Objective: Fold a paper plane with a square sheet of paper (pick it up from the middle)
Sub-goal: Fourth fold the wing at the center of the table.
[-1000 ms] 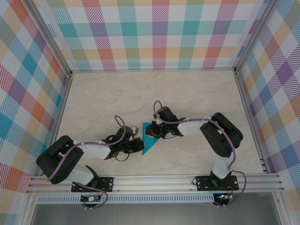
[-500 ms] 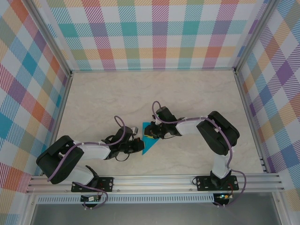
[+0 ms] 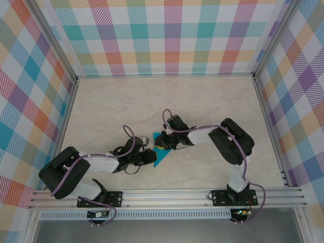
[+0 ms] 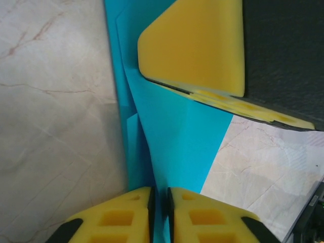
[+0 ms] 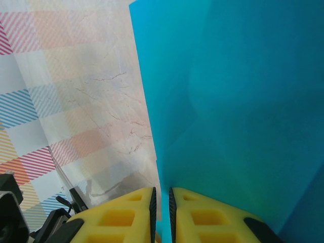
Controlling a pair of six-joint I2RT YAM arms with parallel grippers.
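The teal-blue sheet of paper [image 3: 162, 157], folded to a pointed shape with creases, lies low over the table between both arms. My left gripper [image 3: 151, 156] comes at it from the left. In the left wrist view its yellow pads [image 4: 126, 217] stand a narrow slit apart, with a raised fold of the paper [image 4: 177, 136] running into the slit. My right gripper [image 3: 163, 144] sits on the paper's far end. Its pads [image 5: 202, 217] are just as close together on an edge of the paper [image 5: 243, 101]. A right fingertip [image 4: 197, 45] lies over the paper in the left wrist view.
The marble-patterned table [image 3: 167, 101] is boxed in by checked walls [image 3: 167, 35] on three sides, with an aluminium rail [image 3: 167, 195] along the near edge. Both arms are bent low near the middle front, their wrists almost touching.
The right arm has shifted a little to the left, covering more of the paper's far end. The left arm has stayed in place.
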